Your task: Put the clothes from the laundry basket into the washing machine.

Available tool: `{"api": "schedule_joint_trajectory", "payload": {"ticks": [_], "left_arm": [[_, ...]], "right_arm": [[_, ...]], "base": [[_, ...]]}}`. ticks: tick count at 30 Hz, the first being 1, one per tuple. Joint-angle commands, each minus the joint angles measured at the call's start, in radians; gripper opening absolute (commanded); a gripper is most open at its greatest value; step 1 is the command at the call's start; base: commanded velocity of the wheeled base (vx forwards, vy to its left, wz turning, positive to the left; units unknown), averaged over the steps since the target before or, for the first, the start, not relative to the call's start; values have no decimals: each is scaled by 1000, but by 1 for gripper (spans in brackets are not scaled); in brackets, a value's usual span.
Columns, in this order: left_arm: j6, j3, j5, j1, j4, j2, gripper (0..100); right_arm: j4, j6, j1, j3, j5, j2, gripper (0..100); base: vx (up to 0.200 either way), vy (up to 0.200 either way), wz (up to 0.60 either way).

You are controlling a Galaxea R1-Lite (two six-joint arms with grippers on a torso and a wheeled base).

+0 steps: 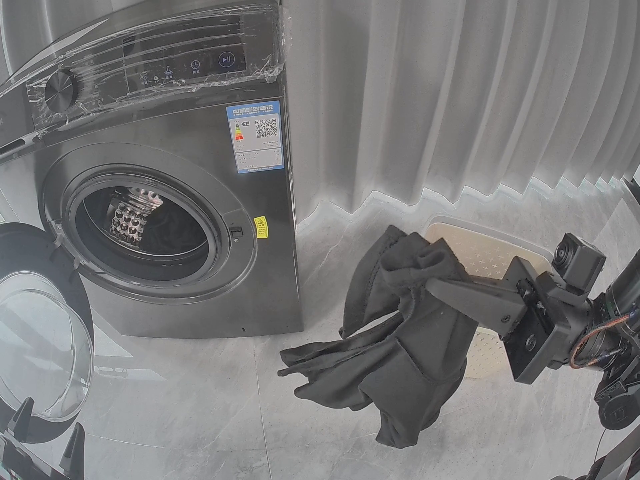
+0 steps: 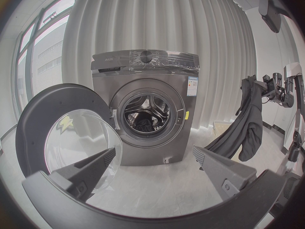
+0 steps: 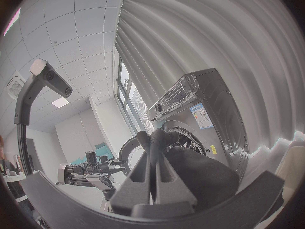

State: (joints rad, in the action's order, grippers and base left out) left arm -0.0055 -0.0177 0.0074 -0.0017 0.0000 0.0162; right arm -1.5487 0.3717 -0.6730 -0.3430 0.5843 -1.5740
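1. Curtain (image 1: 433, 68): a pleated white drape hung behind the washing machine and ran on past its right side.
2. Washing machine (image 1: 167, 168): a grey front-loader stood with its drum (image 1: 133, 215) exposed.
3. Door (image 1: 40, 341): the round glass door was swung fully open to the washing machine's left.
4. Laundry basket (image 1: 493, 255): a pale basket sat on the floor (image 1: 200, 401) to the right of the washing machine, near the curtain hem. No other clothing showed in its visible part.
5. Dark garment (image 1: 400, 341): it hung in the air between the basket and the washing machine, off the floor.
   - It looked soft, light and limp, and long flaps trailed toward the washing machine.
   - These loose ends would probably swing and could catch on the door opening.
   - A hold on the bunched upper fold appeared sound.
6. Right gripper (image 1: 433, 285): it was clenched on the garment's gathered top, to the right of the washing machine.
7. Left gripper (image 2: 153, 151): its fingers were spread and held nothing, low in front of the washing machine near the door.
8. Second dark item (image 2: 144, 124): it lay at the bottom of the drum.
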Motion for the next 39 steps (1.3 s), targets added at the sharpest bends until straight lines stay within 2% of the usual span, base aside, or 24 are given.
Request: {"api": "schedule_joint_trajectory", "payload": {"ticks": [1,8,31,39], "left_arm": [[-1,18,0,0,0,-15,100],[-1,18,0,0,0,-15,100],[-4,18,0,0,-2,-15,100],[-4,18,0,0,-2,-15,100]], "right_arm": [[-2,-5,4,-1,2,-7,0],[-1,-5,1,-2,2,-3,0],[-1,-7,1,-2,0,-7,0],[-1,-8,4,-1,0,-7,0]], "base": [[0,0,600],[0,0,600],[0,0,0],[-200,200,0]]}}
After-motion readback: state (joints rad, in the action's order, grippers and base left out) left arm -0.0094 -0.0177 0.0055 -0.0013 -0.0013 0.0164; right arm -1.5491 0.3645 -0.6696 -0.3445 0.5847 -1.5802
